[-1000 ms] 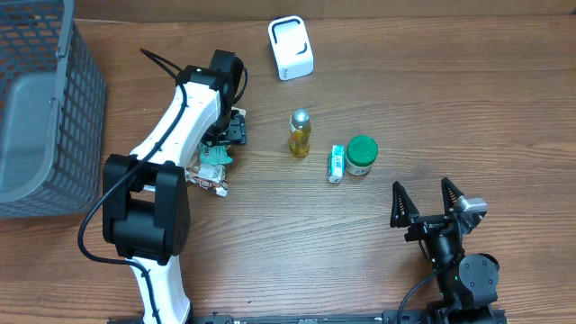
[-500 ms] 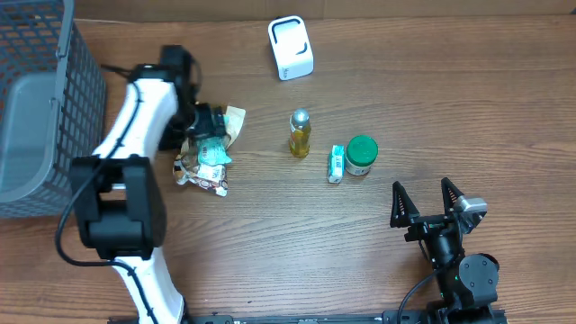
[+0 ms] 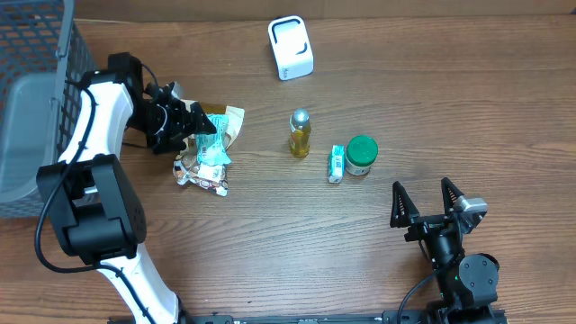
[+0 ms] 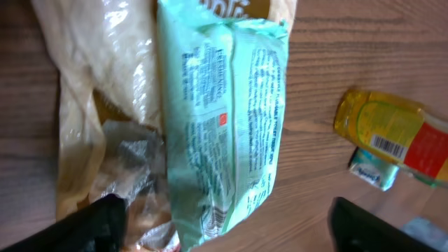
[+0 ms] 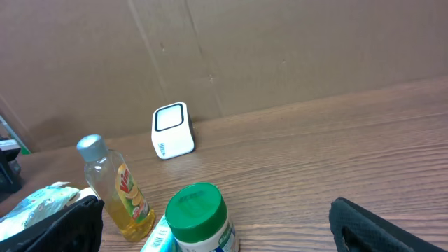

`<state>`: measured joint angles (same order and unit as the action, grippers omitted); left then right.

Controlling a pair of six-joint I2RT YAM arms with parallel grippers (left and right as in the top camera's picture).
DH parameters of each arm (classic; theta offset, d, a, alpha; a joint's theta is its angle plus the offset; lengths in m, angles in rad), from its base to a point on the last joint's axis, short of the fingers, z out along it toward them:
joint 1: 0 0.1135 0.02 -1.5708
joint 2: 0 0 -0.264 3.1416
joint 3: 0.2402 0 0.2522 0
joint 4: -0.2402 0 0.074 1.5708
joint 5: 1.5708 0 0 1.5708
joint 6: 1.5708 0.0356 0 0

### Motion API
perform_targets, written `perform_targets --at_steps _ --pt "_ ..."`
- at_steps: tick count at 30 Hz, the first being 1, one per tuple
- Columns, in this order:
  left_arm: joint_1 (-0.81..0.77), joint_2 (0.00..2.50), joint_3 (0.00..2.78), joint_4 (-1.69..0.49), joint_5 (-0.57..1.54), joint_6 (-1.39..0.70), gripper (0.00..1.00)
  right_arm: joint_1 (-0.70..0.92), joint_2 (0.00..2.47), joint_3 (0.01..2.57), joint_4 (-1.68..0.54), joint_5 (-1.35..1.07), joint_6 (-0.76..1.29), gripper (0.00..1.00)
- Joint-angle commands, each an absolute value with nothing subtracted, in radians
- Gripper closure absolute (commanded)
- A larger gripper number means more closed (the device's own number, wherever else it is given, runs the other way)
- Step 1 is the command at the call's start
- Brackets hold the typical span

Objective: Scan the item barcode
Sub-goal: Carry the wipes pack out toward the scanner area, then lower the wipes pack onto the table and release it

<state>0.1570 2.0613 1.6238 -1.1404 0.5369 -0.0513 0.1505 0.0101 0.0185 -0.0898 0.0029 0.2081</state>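
A: Left gripper [image 3: 198,121]?
B: Fingers spread wide. The mint-green packet [image 4: 224,119] lies between them on crumpled wrappers [image 4: 105,161], not pinched.
A: Right gripper [image 3: 423,205]?
B: Fingers wide, holding nothing. The green-lidded jar [image 5: 198,213] and yellow bottle [image 5: 120,190] stand just ahead, with the white scanner [image 5: 172,131] beyond.

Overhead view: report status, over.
Left gripper open at green packet, no grip. Right gripper open, empty. Packet on wrapper pile, away from scanner. Nothing between them.
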Motion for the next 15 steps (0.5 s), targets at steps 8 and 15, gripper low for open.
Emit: perform_targets --at_steps 8,15 --pt "0.125 2.047 1.512 -1.001 0.469 -0.108 0.31 0.144 0.003 0.008 -0.084 -0.002 0.201 0.00" --pt "0.124 2.047 1.481 -0.982 0.442 -0.112 0.44 0.144 0.003 0.008 -0.084 -0.002 0.201 0.00"
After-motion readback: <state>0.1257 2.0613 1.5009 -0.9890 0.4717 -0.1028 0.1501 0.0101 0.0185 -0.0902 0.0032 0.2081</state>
